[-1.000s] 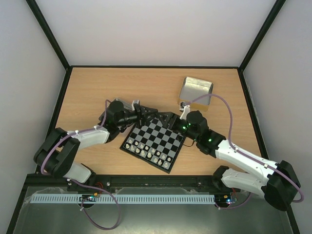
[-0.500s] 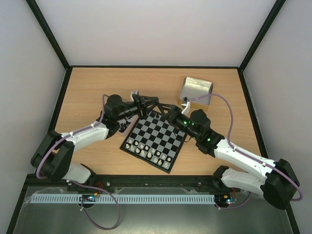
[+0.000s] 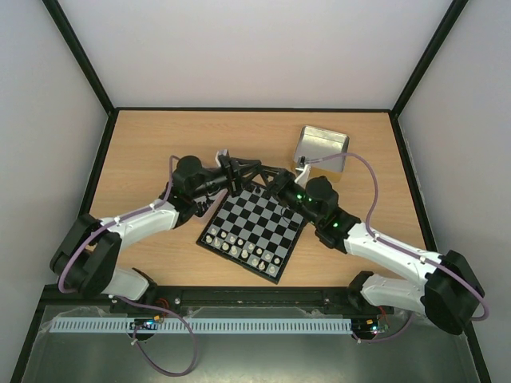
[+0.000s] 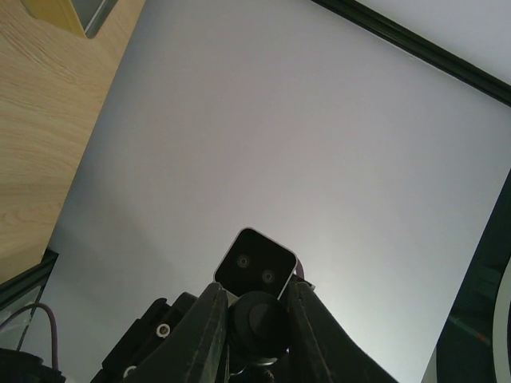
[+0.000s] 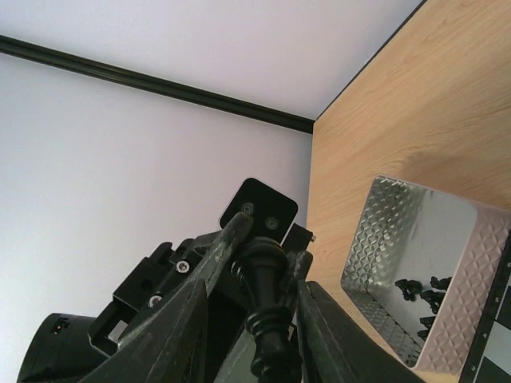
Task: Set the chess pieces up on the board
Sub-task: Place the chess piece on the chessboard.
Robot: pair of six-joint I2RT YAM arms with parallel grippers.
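Right tool (image 5: 267, 242) has narrowed around the chess piece (image 5: 263, 291) the left tool (image 4: 257, 294) grips; contact unclear

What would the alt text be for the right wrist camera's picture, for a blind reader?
Close up, a black chess piece sits between the fingers of the right claw. Behind it looms the left arm's wrist; at right, a shiny metal tray holding more black pieces rests on a wooden table.

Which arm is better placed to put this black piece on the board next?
Probably right: the right gripper has its fingers flanking the chess piece lengthwise, at the board's far corner, though the left gripper clamps it too.
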